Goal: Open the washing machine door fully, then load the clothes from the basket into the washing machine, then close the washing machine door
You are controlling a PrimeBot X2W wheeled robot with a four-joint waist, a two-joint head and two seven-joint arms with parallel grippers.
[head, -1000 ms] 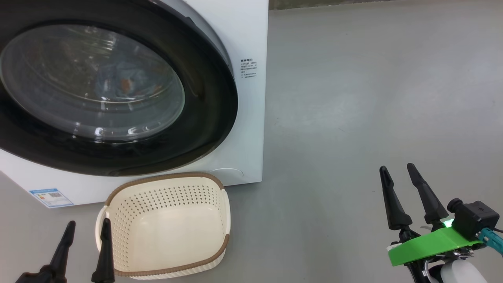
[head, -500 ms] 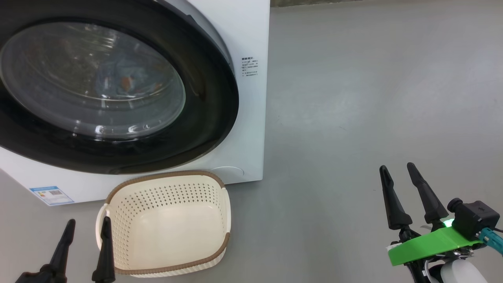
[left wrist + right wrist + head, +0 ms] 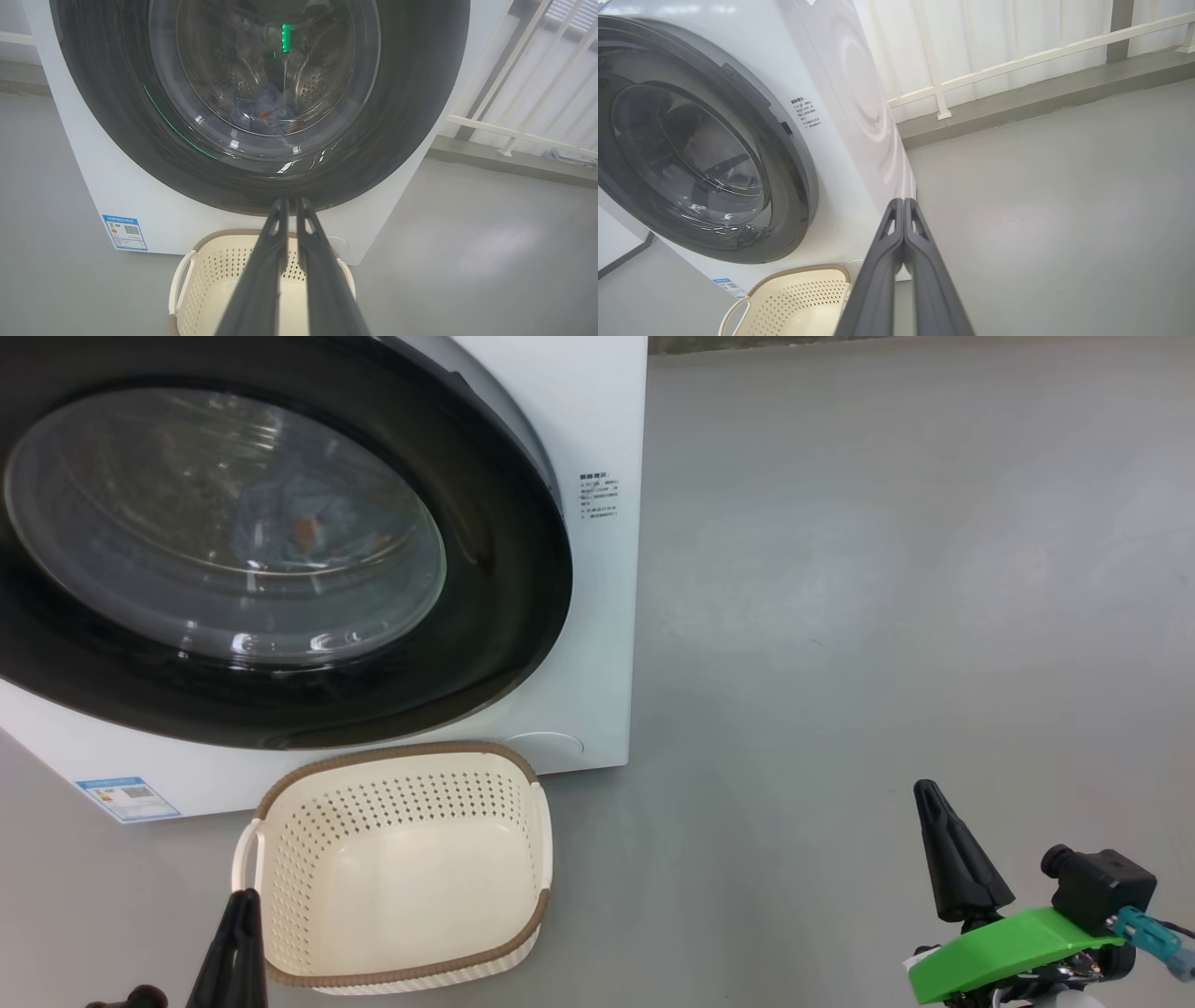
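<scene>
The washing machine door (image 3: 243,541) was shut against the washing machine (image 3: 597,411), with the clothes (image 3: 264,112) visible through its glass, inside the drum. The basket (image 3: 392,803) stood on the floor (image 3: 840,616) just near of the machine's front. The left gripper (image 3: 245,901), fingers pressed together, was at the basket's near left corner, and the right gripper (image 3: 932,795), likewise closed, was well to the right over bare floor.
</scene>
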